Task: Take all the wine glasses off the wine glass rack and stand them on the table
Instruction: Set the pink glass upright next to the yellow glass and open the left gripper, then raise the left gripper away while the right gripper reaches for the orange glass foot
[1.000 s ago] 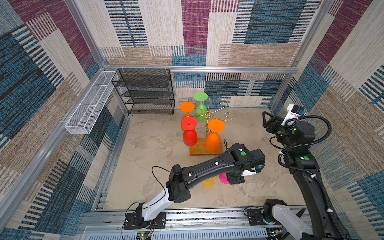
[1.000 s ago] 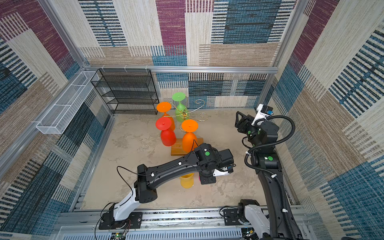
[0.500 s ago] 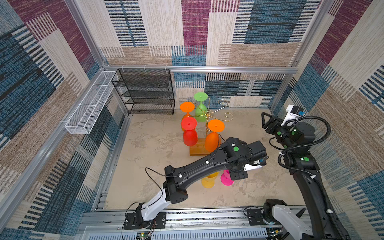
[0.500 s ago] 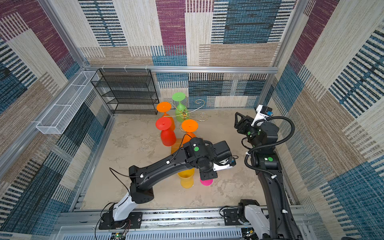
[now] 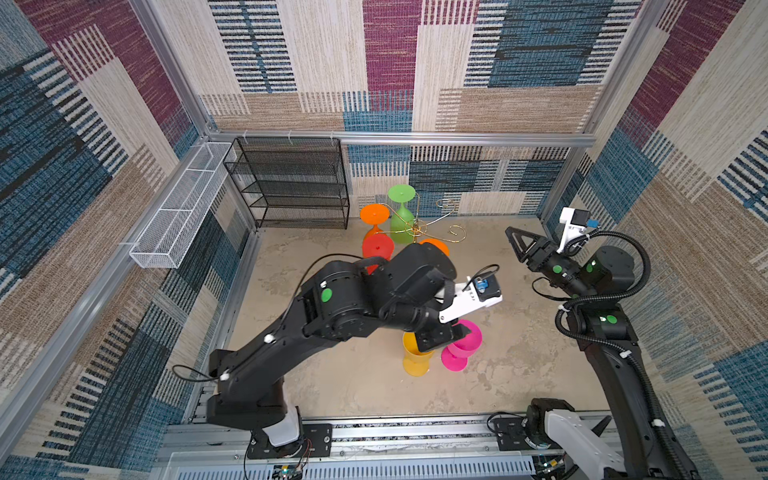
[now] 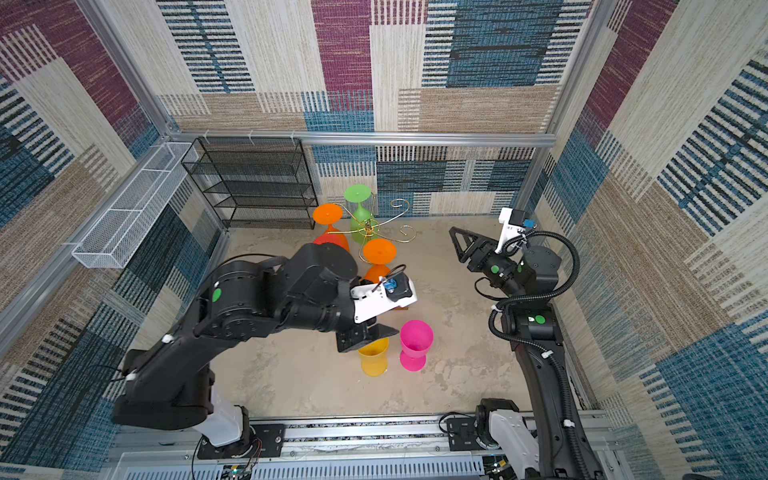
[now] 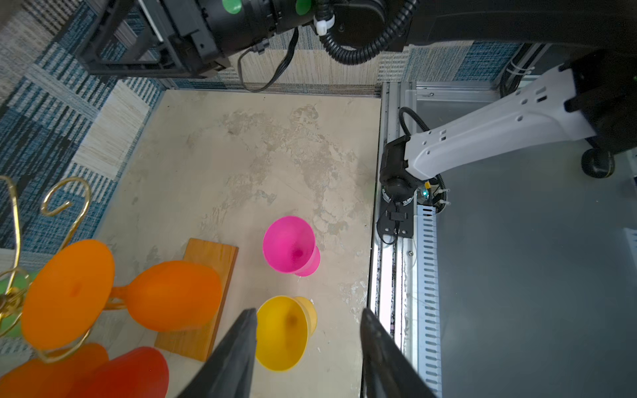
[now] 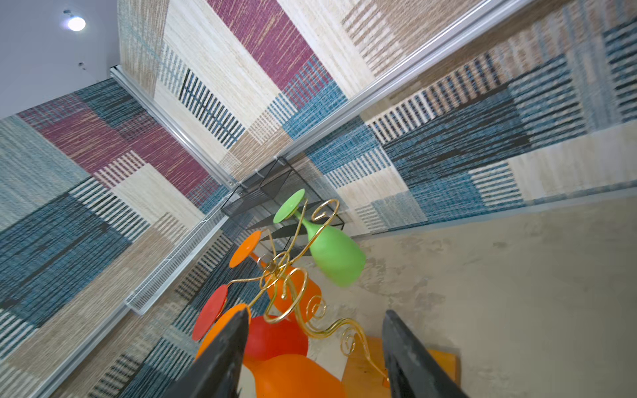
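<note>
The wine glass rack (image 5: 415,227) (image 6: 368,226) (image 8: 281,265) stands at the back centre on its wood base (image 7: 203,299). A green wine glass (image 5: 401,216) (image 8: 332,253), two orange ones (image 6: 328,215) (image 7: 172,296) and a red one (image 5: 377,247) hang upside down from its gold arms. A pink wine glass (image 5: 463,345) (image 7: 289,244) and a yellow one (image 5: 415,357) (image 7: 281,332) stand upright on the floor in front. My left gripper (image 5: 444,338) (image 7: 308,315) hovers open above them, holding nothing. My right gripper (image 5: 513,237) (image 8: 316,312) is open, raised to the right of the rack and pointing at it.
A black mesh shelf unit (image 5: 291,183) stands against the back wall left of the rack. A long white wire basket (image 5: 178,208) hangs on the left wall. The left arm's bulk (image 5: 353,299) hides part of the rack's base and the lower glasses in both top views.
My left gripper opened and let go of the pink glass, which now stands on the floor beside the yellow one; the left arm then rose. The right arm barely moved.
</note>
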`<state>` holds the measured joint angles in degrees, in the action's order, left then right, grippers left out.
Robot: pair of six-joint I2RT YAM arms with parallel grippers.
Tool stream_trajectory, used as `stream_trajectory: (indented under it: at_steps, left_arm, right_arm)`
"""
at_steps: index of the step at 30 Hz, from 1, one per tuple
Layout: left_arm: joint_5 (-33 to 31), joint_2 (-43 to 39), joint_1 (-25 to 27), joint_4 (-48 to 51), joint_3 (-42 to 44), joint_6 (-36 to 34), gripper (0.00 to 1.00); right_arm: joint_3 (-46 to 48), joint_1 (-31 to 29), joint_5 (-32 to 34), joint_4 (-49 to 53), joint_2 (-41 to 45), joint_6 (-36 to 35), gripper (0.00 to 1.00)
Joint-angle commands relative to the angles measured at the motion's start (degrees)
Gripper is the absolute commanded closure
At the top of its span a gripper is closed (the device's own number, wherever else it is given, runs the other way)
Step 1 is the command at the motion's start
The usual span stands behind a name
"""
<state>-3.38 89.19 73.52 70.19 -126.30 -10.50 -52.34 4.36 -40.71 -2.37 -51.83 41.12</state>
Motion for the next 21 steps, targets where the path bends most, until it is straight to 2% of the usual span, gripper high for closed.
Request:
stream_trajectory:
  at_steps: [1,6,12,16,21]
  left_arm:
    - [-10.70,-9.35,-0.07,-16.79,10.92,1.45,0.47]
    - [-20.45,-20.53,-0.43,-22.44,21.24,3.18,0.47]
    - [-29.06,-27.07,-0.87,-26.05,28.78,4.18,0.47]
    - [-30.18,-30.58,-1.84,-27.99,32.99,4.76,0.47]
    - [-30.08,-33.31,-2.47,-28.05,35.54,5.97,0.47]
  right_arm:
    - [1.77,-0.14,-10.24,-6.61,0.63,8.12,0.39]
    - [0.46,-1.99,-13.14,-4.72,1.16,10.38,0.42]
    - [-1.87,-11.83,-9.28,0.67,-0.79,8.68,0.47]
    - [-1.63,-17.03,-7.19,1.92,-3.14,8.62,0.51]
    - [-2.71,-20.23,-5.06,2.90,-5.18,8.18,0.53]
